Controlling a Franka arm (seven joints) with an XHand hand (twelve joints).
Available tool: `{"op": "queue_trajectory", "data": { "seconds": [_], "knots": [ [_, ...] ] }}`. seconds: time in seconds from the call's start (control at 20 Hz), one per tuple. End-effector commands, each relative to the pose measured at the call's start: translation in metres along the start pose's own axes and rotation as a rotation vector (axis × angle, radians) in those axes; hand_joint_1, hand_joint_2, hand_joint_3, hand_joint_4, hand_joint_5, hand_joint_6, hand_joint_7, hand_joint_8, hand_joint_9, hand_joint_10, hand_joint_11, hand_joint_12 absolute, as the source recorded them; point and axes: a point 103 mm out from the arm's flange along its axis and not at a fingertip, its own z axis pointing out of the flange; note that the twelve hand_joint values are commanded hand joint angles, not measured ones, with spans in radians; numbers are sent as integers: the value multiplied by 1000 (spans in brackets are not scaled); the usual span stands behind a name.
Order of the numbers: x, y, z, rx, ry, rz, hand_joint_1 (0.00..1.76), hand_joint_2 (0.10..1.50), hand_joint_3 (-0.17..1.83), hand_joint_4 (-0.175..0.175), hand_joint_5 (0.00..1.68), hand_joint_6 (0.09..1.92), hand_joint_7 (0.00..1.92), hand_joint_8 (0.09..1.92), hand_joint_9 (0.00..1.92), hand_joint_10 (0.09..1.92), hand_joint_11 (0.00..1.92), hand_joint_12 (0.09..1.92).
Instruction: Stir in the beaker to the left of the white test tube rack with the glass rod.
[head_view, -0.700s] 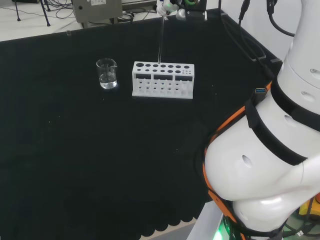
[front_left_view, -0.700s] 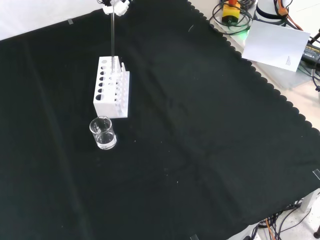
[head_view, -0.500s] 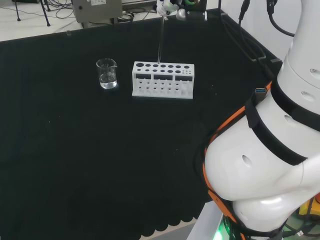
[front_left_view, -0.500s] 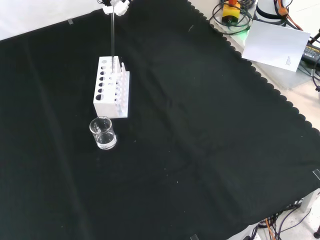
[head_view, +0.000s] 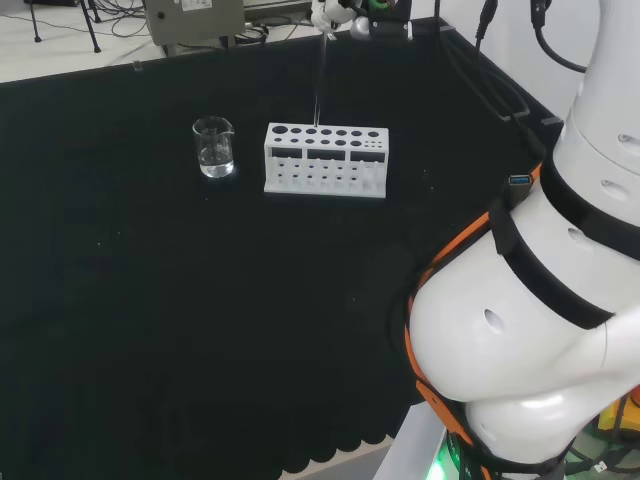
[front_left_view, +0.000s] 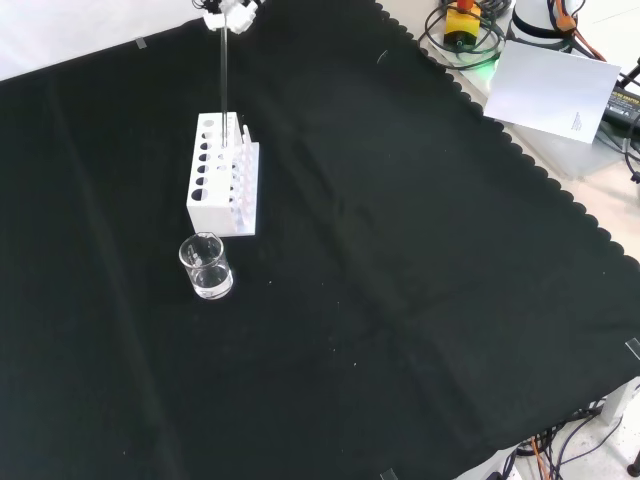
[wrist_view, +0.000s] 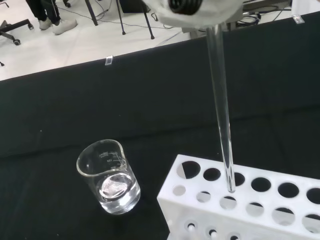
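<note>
**Front view: rod lifted at rack, beaker unstirred**

Nearest stands the small clear glass beaker (front_left_view: 206, 267) holding clear liquid. Just beyond it is the white plastic test tube rack (front_left_view: 223, 175). Farthest, the hand (front_left_view: 229, 12) pinches the thin clear glass rod (front_left_view: 223, 75) upright, tip at the rack's holes. Risk: the tip snagging a hole while crossing.

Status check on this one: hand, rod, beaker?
Hand shut on glass rod, rod upright, tip at the rack top. Beaker untouched, some clear liquid inside. Nothing between rack and beaker.
</note>
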Motion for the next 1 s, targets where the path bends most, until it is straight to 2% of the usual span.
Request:
{"op": "queue_trajectory", "data": {
  "seconds": [0.05, 0.35, 1.0],
  "knots": [
    [15, 18, 1, 13, 4, -49, 1234, 1032, -175, -175, 1430, 252, 1577, 926, 1914, 442, 1814, 744],
    [34, 38, 0, 20, 19, -104, 1234, 1031, -175, -175, 1432, 247, 1577, 925, 1915, 441, 1813, 746],
    [98, 75, 5, 71, 15, -246, 1235, 1031, -175, -175, 1437, 238, 1578, 924, 1916, 439, 1813, 749]
  ]
}}
